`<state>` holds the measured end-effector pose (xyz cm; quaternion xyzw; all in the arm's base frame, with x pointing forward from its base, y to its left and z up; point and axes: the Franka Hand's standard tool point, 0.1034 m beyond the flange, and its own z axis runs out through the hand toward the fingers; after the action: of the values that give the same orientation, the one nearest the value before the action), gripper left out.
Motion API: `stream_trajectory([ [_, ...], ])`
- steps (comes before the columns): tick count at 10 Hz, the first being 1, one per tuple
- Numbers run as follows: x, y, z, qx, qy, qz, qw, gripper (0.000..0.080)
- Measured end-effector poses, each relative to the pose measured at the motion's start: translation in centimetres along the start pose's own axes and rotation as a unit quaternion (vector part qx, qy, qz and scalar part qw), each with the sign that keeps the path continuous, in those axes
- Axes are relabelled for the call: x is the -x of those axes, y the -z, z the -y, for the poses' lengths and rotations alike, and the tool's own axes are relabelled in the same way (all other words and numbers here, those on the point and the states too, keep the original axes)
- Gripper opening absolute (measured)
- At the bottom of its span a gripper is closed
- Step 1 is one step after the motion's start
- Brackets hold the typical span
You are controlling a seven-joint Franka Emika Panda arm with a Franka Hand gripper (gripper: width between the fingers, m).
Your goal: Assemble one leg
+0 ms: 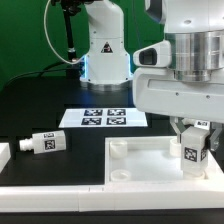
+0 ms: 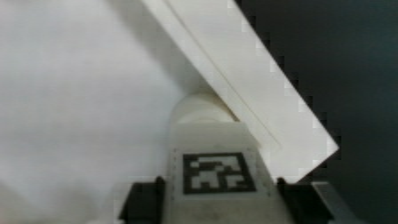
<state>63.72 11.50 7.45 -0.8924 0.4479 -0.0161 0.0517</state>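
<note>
While the gripper (image 1: 195, 150) clamps the leg (image 1: 194, 147) upright over the tabletop (image 1: 130, 165) — its 3 o'clock corner — another leg (image 1: 42, 143) lies at 9 o'clock.

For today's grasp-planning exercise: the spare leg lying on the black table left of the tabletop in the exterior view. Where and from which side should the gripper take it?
Grip the spare leg across its middle, coming from straight above. It lies flat on its long side, apart from the tabletop, so its two narrow long faces look free for the fingers. The gripper already holds another leg, so that goes first.
</note>
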Motion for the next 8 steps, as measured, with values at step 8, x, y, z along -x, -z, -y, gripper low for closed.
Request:
stream_trajectory([
  [8,0.05,-0.46,-0.37,-0.014,-0.014,0.02,1.0,0.0589],
])
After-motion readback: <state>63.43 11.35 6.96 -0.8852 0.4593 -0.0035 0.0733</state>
